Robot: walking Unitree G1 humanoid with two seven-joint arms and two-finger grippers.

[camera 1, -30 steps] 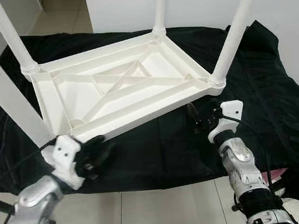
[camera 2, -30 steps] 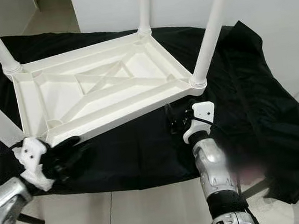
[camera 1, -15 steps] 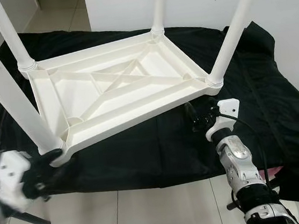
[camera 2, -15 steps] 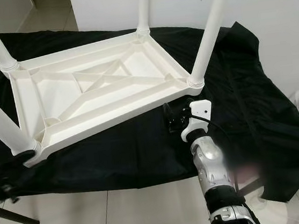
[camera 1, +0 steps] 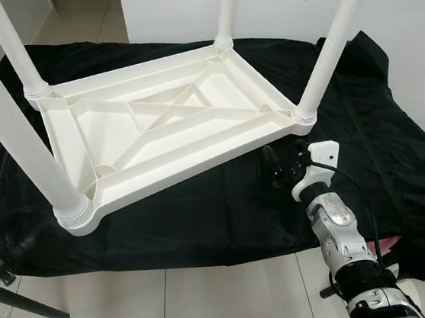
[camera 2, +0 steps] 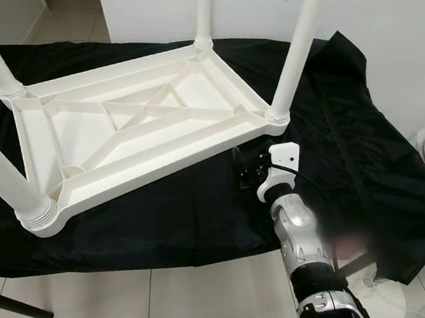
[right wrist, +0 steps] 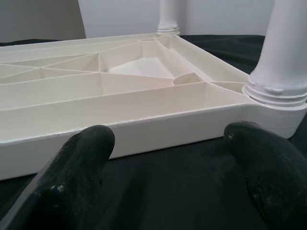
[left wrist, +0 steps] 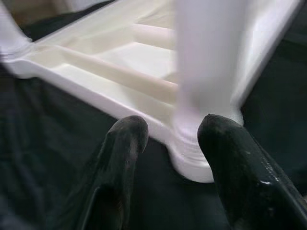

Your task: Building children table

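the left tool (left wrist: 168, 143) has drawn back off the near-left leg (camera 1: 9, 128) it was beside a second ago, and now hovers with its fingers spread wide either side of that leg's socket, touching nothing. the white children's table (camera 1: 171, 129) lies upside down on the black cloth (camera 1: 226, 211), all four legs seated upright in its corners. the right tool (camera 1: 284, 168) stays wide open just beside the near-right corner, so the leg fitting looks finished; turning the table over likely remains.

Upturned white table (camera 1: 163, 130) on black cloth (camera 1: 226, 211) — right end effector (camera 1: 284, 168) just beside its rim.
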